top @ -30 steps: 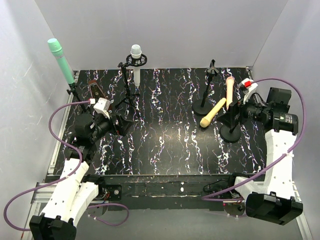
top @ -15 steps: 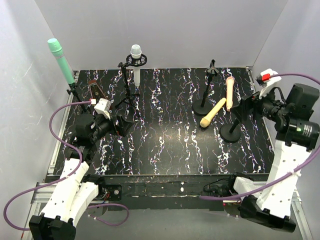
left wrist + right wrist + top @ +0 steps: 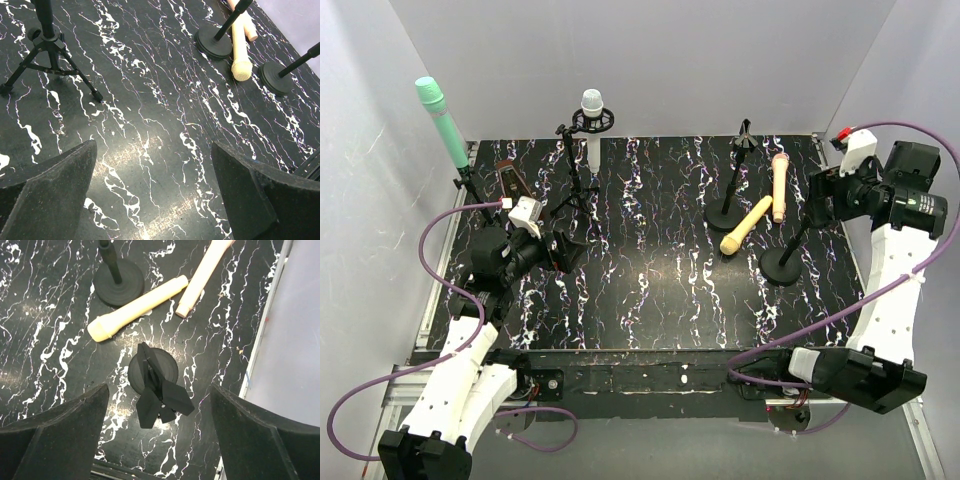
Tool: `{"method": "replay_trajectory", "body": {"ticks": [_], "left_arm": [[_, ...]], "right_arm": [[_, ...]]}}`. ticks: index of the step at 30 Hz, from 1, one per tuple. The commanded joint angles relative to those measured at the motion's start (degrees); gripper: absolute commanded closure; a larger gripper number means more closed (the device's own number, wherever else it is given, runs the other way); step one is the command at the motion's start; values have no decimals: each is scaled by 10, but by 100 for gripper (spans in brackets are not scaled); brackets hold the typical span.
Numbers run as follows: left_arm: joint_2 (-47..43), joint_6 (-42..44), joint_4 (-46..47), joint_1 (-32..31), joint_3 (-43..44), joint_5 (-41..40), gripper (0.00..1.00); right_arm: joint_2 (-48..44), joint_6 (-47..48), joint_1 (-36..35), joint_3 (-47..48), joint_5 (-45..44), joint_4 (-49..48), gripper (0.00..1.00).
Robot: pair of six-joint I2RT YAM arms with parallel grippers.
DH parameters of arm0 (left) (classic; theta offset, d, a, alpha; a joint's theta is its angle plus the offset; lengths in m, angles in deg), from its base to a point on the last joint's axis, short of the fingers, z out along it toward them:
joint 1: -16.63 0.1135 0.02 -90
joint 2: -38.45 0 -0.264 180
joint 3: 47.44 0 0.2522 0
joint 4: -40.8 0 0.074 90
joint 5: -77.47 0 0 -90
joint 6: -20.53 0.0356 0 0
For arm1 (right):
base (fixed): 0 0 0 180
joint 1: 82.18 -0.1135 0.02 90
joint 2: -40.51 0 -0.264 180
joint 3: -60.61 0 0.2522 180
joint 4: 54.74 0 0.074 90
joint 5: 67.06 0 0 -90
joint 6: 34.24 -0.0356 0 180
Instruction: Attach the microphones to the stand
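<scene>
Biggest risk imo: the right tool (image 3: 820,200) hangs right above the clip (image 3: 161,396) of the near stand (image 3: 782,266). That stand looks light w/ a small round base. Any bump going down or sideways and it prob tips, maybe onto the yellow mic (image 3: 746,225) lying just beside it on the worktop (image 3: 660,280).

The yellow one lies btwn that base and the other round stand (image 3: 724,215), so grabbing it means reaching in btwn two poles, which is tight. The pink mic (image 3: 779,186) lies flat next to it, toward the back right. Their tail ends nearly meet, so lifting one could roll the other. Round smooth bodies prob slip in a pinch too.

The mint mic (image 3: 444,122) and white mic (image 3: 591,112) are already up in holders at the left/back, so I'd guess abt half done.

Tools: the right one has its fingers wide apart, nothing in it, touching nothing afaict. The left tool (image 3: 152,150) is spread wide and empty, over bare worktop near the tripod (image 3: 47,55).
</scene>
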Motion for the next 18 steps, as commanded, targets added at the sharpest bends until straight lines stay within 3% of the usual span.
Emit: {"method": "replay_trajectory", "body": {"ticks": [1,15,18], "left_arm": [[-2,8,-5,-2,20,-4,2],[-2,8,-6,-2,20,-3,2],[-1,8,-5,-2,21,-3,2]], "right_arm": [[-5,35,2,2,31,12,14],[57,125,2,24,76,53,43],[53,142,1,23,89,60,57]]}}
